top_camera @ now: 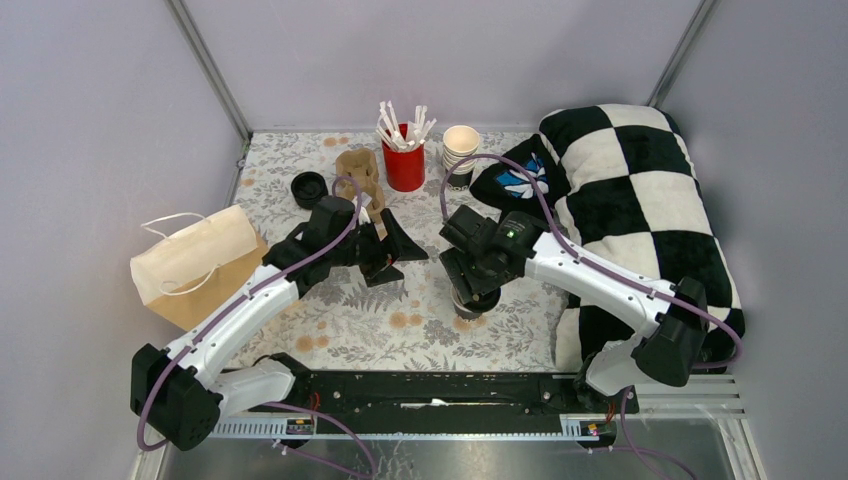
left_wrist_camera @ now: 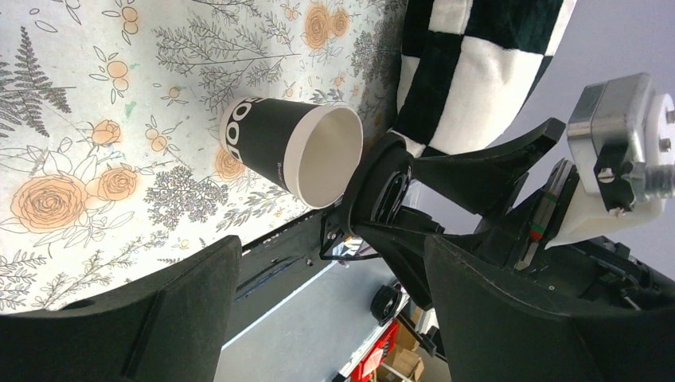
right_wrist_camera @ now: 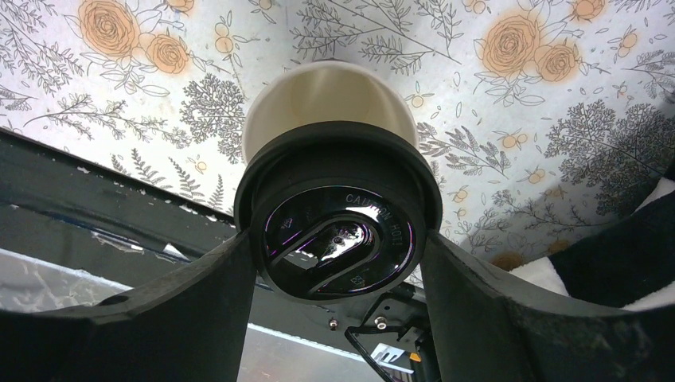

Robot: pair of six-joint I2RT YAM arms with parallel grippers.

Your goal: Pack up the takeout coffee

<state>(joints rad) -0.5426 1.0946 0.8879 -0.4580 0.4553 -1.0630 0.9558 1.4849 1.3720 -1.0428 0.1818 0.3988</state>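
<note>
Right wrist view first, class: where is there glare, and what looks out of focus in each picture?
Right wrist view: bright glare streaks on the glossy black lid. Left wrist view: the left gripper's fingers are dark and soft-edged, the cup crisp. Top view: even light, faint shadows.

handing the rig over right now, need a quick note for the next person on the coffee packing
Left hand: open, empty, near the cup.
Right hand: shut on a black lid, held at the open cup's rim, not seated.
A second lid sits by the cardboard carrier; cup beneath it unclear.
Done: nothing packed.
Left: seat the lid, then pack, probably into the carrier or paper bag.
</note>
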